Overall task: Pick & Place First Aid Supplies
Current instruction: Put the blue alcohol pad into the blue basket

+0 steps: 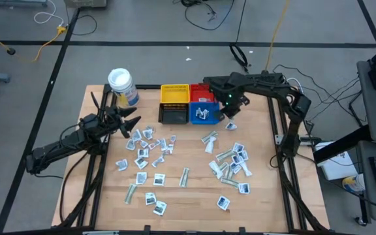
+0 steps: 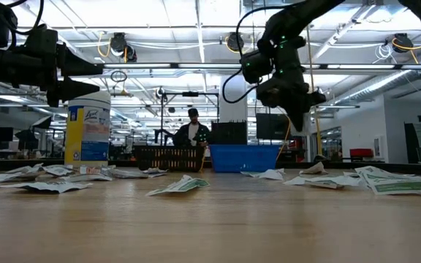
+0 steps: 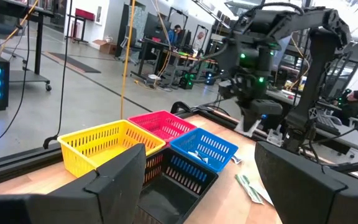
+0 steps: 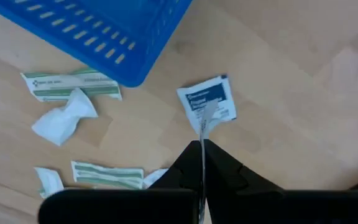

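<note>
Your right gripper (image 4: 202, 149), pinching a packet (image 4: 207, 107) beside the blue bin (image 1: 203, 112), must carry it over; left gripper (image 1: 130, 125) waits spread

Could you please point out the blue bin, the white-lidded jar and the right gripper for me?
blue bin (image 1: 203, 112): high view, its rim.
white-lidded jar (image 1: 119, 79): high view, lid centre.
right gripper (image 4: 202, 147): right wrist view, between shut fingertips.

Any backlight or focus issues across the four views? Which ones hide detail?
Low view: bright ceiling lights behind turn both arms into silhouettes, and the near table is soft. Left wrist view: its own fingers are dark, blurred shapes; the bins stay readable. Right wrist view: the fingers are black, but the packet below is sharp. High view: even light, no glare.
</note>
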